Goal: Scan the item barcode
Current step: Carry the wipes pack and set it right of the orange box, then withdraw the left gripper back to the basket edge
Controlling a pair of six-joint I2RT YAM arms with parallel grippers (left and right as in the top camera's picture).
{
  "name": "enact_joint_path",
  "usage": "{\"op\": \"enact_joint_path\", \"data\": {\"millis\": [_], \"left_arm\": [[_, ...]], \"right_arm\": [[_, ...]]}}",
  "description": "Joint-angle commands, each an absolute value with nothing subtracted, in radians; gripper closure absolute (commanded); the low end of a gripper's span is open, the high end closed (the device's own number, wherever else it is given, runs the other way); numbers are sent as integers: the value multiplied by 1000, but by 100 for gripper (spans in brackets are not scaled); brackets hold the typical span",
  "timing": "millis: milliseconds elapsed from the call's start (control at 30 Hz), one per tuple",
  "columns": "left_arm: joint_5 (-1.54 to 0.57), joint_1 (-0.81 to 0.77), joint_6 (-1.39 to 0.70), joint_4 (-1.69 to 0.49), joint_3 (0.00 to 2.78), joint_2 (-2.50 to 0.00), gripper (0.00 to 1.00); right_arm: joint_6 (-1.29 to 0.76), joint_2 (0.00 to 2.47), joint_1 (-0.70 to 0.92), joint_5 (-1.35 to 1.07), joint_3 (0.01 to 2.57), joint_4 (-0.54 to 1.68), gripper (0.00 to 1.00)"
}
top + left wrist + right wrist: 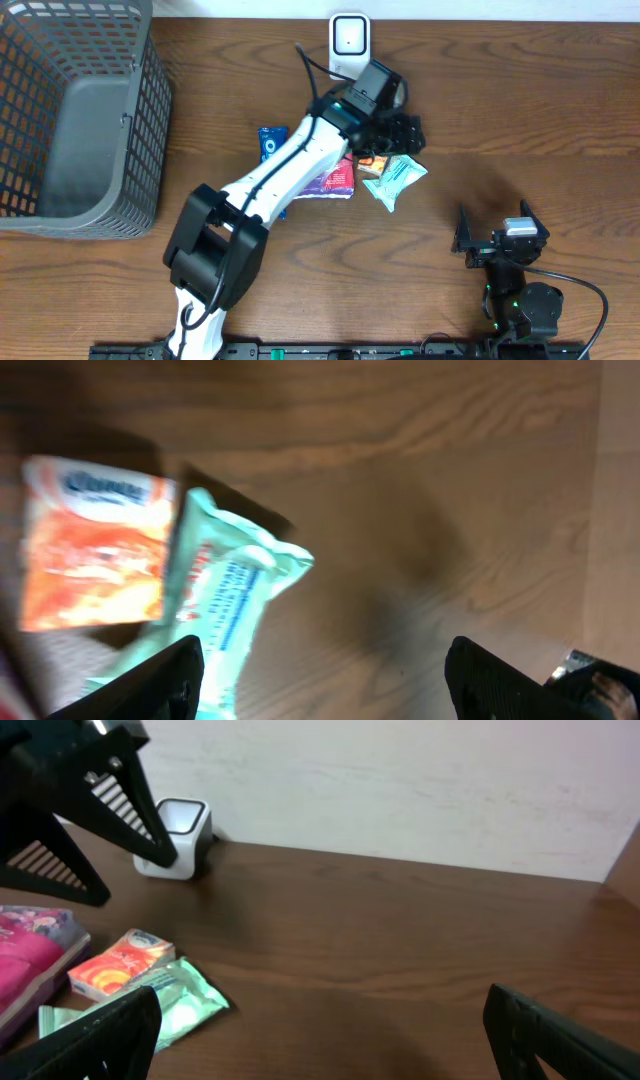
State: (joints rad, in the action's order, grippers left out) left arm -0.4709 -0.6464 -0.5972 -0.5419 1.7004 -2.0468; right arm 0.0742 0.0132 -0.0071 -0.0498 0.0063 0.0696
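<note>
The overhead view is evenly lit and sharp, with a soft shadow on the table right of centre. The left wrist view is dim and motion-blurred, so the print on the orange packet and the green packet is smeared. The right wrist view is brighter, with a pale wall and a dark, soft foreground.

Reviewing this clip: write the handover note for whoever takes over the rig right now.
Left gripper: jaws open, holding nothing, hovering over the mint-green plastic packet.
Right gripper: jaws open, holding nothing, parked near the front.
Items: the mint-green plastic packet lies on the wooden table beside the orange packet, pink packet and blue packet. The white barcode scanner stands at the back, the grey mesh basket at the side.
Done: no packet is at the scanner.
To do: grasp a packet and present its barcode.
</note>
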Motion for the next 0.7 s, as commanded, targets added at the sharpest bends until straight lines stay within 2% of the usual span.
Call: {"op": "enact_joint_path", "data": {"millis": [0, 200, 300, 600, 667], "left_arm": [[-498, -588, -537, -543, 1706, -1966, 23], [-493, -500, -435, -586, 1706, -1774, 23], [-402, -476, -412, -656, 1706, -1681, 23], [155, -454, -356, -898, 1706, -1511, 23], [227, -421, -356, -925, 1706, -1488, 23]], "right_arm": [[84, 13, -1, -55, 6, 74, 1], [84, 13, -1, -55, 6, 74, 1], [84, 13, -1, -55, 6, 74, 1], [84, 13, -1, -55, 6, 74, 1], [84, 13, -1, -55, 6, 74, 1]]}}
